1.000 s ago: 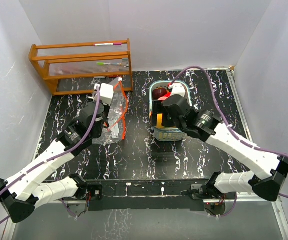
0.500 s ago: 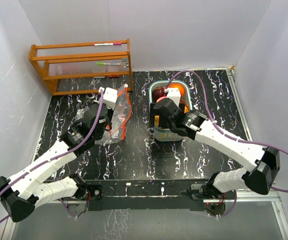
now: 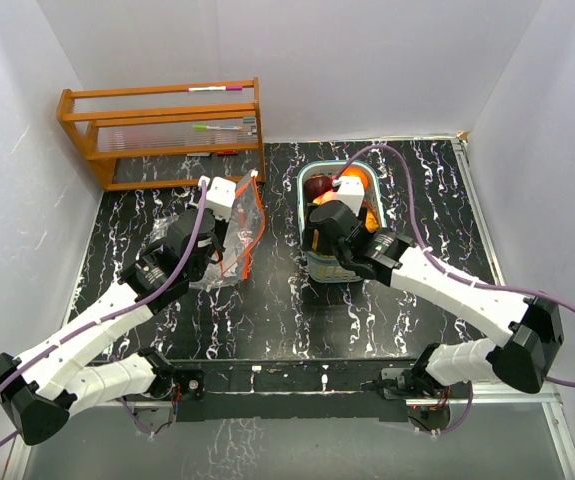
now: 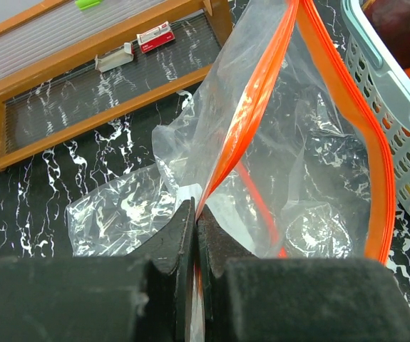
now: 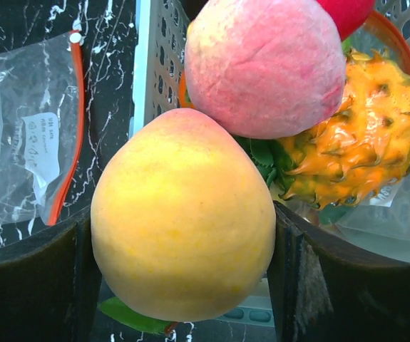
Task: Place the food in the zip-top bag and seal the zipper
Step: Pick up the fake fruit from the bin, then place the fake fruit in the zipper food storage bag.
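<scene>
The clear zip-top bag [image 3: 235, 235] with an orange zipper lies left of the teal basket [image 3: 339, 268]. My left gripper [image 3: 223, 222] is shut on the bag's zipper rim [image 4: 254, 107] and holds the mouth up and open. My right gripper [image 3: 317, 240] is over the basket's near left part, shut on a yellow fruit [image 5: 183, 221] that fills the gap between its fingers. Beyond it in the basket lie a pink fruit [image 5: 262, 64], an orange spiky fruit [image 5: 354, 149] and a red fruit [image 5: 344, 8]. A dark purple fruit [image 3: 316, 186] lies at the basket's far end.
A wooden rack [image 3: 162, 130] holding pens stands at the back left, just behind the bag. White walls close in the table on three sides. The basket's wall [image 4: 390, 107] stands close to the right of the bag's open mouth.
My right arm has come down slightly over the basket with the yellow fruit in its fingers. My left gripper has shifted slightly right, and the bag's mouth has opened wider.
</scene>
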Available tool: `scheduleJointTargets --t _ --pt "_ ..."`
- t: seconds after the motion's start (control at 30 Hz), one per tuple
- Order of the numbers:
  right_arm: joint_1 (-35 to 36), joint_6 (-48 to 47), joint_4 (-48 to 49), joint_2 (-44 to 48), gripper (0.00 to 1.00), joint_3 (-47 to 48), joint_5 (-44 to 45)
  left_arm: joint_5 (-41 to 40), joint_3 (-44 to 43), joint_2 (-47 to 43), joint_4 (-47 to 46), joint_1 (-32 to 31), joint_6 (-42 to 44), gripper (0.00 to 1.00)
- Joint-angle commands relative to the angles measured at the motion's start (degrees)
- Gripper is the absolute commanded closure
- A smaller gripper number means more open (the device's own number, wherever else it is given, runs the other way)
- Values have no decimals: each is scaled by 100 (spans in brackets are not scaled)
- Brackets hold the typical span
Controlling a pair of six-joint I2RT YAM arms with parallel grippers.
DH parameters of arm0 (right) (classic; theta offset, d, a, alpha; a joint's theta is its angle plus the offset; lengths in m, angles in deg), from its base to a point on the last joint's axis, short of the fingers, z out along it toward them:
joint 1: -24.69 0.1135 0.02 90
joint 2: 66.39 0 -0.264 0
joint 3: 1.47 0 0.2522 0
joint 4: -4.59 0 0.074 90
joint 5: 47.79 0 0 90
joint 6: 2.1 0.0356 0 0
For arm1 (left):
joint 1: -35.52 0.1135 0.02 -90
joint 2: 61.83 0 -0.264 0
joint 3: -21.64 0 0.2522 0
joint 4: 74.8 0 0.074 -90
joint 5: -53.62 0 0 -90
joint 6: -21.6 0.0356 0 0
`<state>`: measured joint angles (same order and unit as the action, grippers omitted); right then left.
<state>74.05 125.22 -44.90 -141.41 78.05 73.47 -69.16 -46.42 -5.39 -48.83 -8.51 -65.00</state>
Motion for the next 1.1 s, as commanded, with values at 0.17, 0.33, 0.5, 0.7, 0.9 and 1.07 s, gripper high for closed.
scheduleJointTargets --t 0.17,0.33,0.5,0.7,0.9,1.07 --pt "-40 -337 584 720 54 177 -603 123 -33 -45 -80 23 -76 100" --pt "6 -803 1288 779 57 488 -2432 248 -149 96 1 17 -148 100" --pt "99 -869 2878 650 57 370 -3974 416 -258 155 99 18 -279 100" --pt "94 -706 3708 117 56 341 -4031 862 -425 13 176 20 -610 100" --pt "106 -449 4142 -281 56 238 -3871 1274 -388 -131 128 17 -1130 100" --pt "110 -427 4138 -304 56 -42 -3083 1536 -554 -380 242 17 -1435 100"
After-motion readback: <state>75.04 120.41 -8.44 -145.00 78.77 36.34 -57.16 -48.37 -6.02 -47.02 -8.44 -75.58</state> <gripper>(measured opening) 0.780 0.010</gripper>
